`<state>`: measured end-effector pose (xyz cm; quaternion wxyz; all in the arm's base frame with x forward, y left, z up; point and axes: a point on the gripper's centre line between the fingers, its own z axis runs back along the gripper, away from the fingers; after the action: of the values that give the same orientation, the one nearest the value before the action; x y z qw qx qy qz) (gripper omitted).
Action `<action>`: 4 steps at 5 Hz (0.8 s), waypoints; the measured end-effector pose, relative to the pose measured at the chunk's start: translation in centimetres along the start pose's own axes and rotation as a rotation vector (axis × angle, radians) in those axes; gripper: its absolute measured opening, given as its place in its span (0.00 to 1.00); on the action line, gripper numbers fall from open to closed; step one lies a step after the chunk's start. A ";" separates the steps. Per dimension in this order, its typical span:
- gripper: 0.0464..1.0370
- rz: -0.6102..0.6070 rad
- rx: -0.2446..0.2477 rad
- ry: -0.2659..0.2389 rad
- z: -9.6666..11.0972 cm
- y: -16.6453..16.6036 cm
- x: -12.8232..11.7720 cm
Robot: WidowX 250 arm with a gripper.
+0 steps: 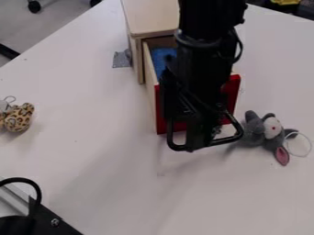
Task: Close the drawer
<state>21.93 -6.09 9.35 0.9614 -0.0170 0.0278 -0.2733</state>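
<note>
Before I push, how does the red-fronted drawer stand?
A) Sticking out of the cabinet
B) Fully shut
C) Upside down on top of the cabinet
A: its wooden side and the blue material inside show between the red front and the cabinet.

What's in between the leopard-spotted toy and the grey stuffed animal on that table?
The open, red-fronted drawer, partly hidden by the black gripper, lies between the leopard-spotted toy and the grey stuffed animal in the camera view.

Drawer (151, 94) looked wooden, red front (231, 92) smooth; cabinet (150, 18) was smooth, matt wood. Grey toy (253, 132) looked plush, tabletop (110, 174) smooth, matt.
</note>
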 end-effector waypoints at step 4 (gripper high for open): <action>0.96 -0.068 -0.103 -0.079 -1.1 -3.4 5.4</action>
<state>24.67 -11.80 8.20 0.9497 -0.0778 0.0034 -0.3032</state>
